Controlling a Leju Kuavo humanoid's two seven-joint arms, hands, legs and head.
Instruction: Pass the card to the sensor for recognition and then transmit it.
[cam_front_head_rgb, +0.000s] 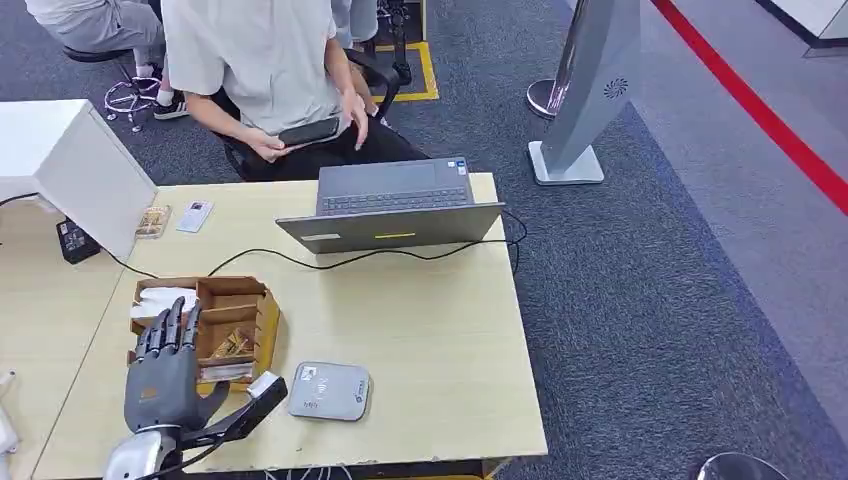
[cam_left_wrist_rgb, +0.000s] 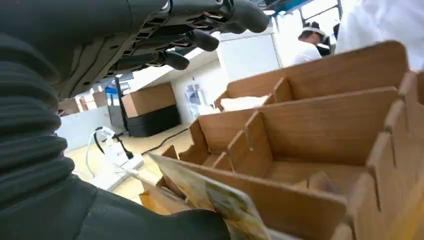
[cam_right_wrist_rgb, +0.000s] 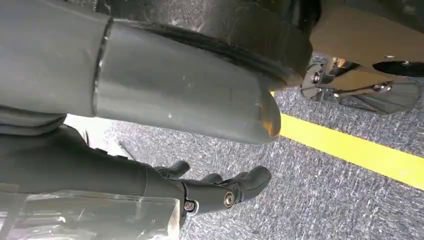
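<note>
While my head view looks down on the pale wooden tabletop (cam_front_head_rgb: 420, 320), my left hand (cam_front_head_rgb: 165, 365) hovers over the near end of the wooden divider box (cam_front_head_rgb: 262, 318), fingers spread and pointing away from me toward the laptop (cam_front_head_rgb: 395, 205). From up there I cannot make out a card in my grip; the stack of cards (cam_front_head_rgb: 225, 372) at the box's near edge lies just beside my thumb. The grey sensor pad (cam_front_head_rgb: 330, 390) sits flat on the tabletop just right of my hand, apart from the box.

My left wrist view fills in what the head view hides. There a card (cam_left_wrist_rgb: 220, 202) with a yellowish printed face rests against the bulk of my thumb (cam_left_wrist_rgb: 150, 222), leaning in the nearest slot of the box, its long axis running along the box's near wall and its face tilted up toward my palm. My darker fingers (cam_left_wrist_rgb: 200, 40) stretch out above the compartments, clear of the card and held apart. Whether the thumb presses the card or merely lies against it I cannot tell. The same view shows the cardboard partitions (cam_left_wrist_rgb: 310, 125) rising beyond the card.

My right wrist view shows my right hand (cam_right_wrist_rgb: 220, 192) hanging over grey carpet (cam_right_wrist_rgb: 320, 200) with a yellow stripe (cam_right_wrist_rgb: 350, 150), its fingers loosely curled and holding nothing.

A person (cam_front_head_rgb: 270, 60) sits behind the laptop holding a phone (cam_front_head_rgb: 308, 132).
</note>
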